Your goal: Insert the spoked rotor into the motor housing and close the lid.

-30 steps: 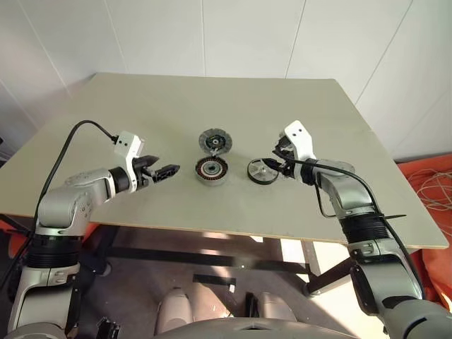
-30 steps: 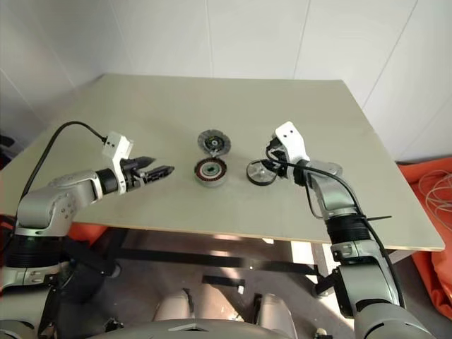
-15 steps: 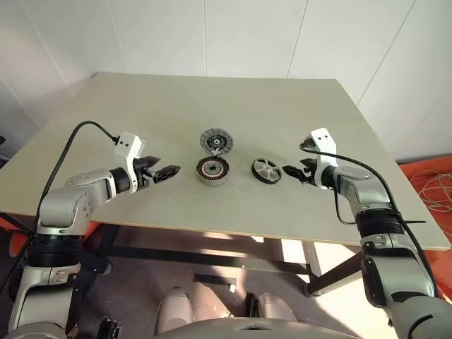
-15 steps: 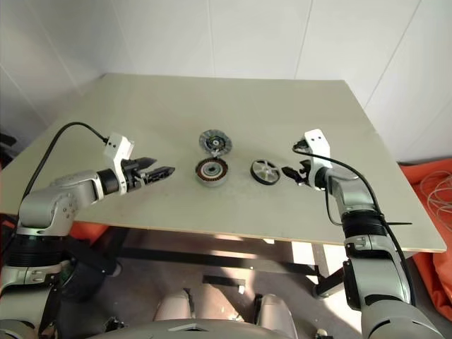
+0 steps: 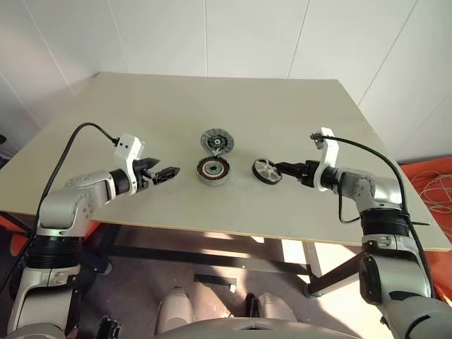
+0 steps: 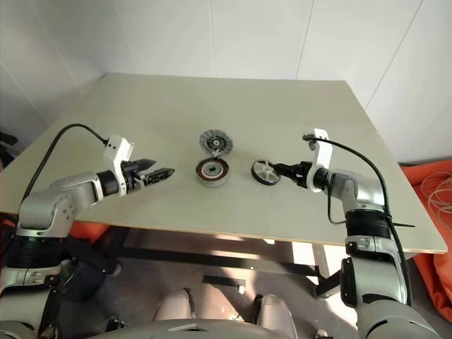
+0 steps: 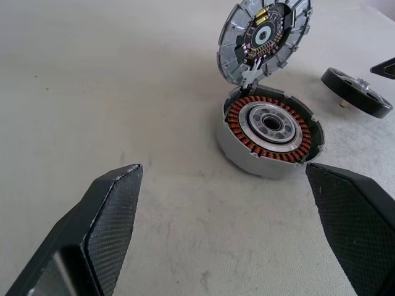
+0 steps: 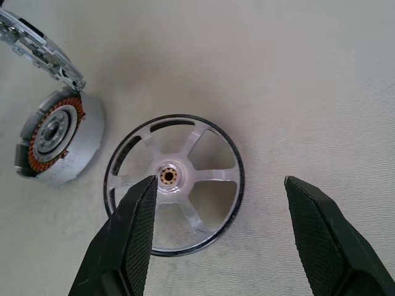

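We take the housing (image 5: pixel 212 171) as our landmark: a shallow round cup of dull silver-grey metal, with a ring of copper-brown windings inside and a dark bearing at its centre. It sits on the pale matte table (image 5: pixel 212 99). The lid (image 5: pixel 215 140) is joined to the housing's far edge and stands tilted open; it is a grey disc with fine ribs around its rim and a dark, circuit-like inner face. The rotor (image 5: pixel 266 171) lies tilted on the table to the right of the housing, near it but apart: a thick black rim, smooth silver spokes and a small brass-coloured hub.

Our right gripper (image 5: pixel 280 168) sits just beyond the rotor, on the side away from the housing, pointing at it. Its black textured fingers (image 8: pixel 133 231) are spread and hold nothing; in the right wrist view the rotor lies ahead of and between them.

Our left gripper (image 5: pixel 167 172) hangs left of the housing, apart from it, with its fingers (image 7: pixel 111 213) spread wide and empty.
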Available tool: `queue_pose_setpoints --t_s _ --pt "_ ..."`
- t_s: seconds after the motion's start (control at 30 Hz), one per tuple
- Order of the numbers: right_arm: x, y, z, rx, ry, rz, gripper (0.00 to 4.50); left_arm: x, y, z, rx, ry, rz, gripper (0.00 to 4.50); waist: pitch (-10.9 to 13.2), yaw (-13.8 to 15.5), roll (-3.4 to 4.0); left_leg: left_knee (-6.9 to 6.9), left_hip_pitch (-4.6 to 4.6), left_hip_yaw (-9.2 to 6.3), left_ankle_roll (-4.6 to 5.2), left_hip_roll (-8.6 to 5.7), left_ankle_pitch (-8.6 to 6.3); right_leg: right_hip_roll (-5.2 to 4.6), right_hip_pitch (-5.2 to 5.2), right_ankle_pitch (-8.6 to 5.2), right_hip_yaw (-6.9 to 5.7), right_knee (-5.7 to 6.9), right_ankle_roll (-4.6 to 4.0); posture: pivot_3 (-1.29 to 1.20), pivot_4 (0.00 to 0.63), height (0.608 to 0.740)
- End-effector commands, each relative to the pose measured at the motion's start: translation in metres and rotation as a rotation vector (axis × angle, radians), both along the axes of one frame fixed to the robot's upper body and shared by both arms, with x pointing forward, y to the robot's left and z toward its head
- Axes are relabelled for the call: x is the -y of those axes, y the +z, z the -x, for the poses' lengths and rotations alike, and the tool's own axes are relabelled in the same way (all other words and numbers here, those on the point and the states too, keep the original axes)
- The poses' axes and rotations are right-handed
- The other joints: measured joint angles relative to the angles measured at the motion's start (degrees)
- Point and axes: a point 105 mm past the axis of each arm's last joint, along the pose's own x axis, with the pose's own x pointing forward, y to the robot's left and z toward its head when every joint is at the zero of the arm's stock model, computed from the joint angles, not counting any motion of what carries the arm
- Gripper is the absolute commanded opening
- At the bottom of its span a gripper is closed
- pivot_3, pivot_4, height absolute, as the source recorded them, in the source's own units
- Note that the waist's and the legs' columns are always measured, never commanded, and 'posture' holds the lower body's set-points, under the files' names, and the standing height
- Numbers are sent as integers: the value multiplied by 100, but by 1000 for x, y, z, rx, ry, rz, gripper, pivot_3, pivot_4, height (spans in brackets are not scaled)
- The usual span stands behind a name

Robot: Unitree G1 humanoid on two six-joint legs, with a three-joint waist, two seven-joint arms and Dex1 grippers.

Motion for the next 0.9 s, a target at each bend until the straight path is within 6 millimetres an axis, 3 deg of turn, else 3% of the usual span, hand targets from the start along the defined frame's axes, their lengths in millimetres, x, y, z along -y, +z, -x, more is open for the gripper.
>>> queue_pose_setpoints --t_s 0.03,0.13,0.27,0.43,0.7,0.9 --pt "-12 3 8 -20 12 -59 3695 -4 12 -1 57 3 -32 4500 0 42 0 0 0 0 0 0 0 0 0 0 0 -1 0 0 0 740" --pt "-18 -5 16 -53 19 -52 3695 -5 12 0 57 4 -36 4500 0 63 0 -3 -1 0 0 0 0 0 0 0 0 -3 0 0 0 740" --pt "-11 -13 15 -75 -25 -18 3695 -5 12 0 59 3 -36 4500 0 65 0 -2 1 1 -1 -2 0 -3 2 -2 0 -3 4 0 0 740" --pt "-12 -14 14 -78 -28 -29 3695 -5 13 0 64 3 -37 4500 0 69 0 -2 2 0 -2 -3 1 -5 5 -20 0 -3 35 0 0 740" --pt "-45 -4 7 -141 -73 -263 3695 -6 14 0 69 7 -46 4500 -1 27 1 -6 19 0 -8 1 4 1 5 -21 1 0 35 0 0 740" --pt "-61 -4 6 -165 -76 -293 3695 -8 14 0 73 12 -56 4500 -2 59 1 -26 18 0 -16 -2 9 1 0 -11 1 -2 18 0 0 740"
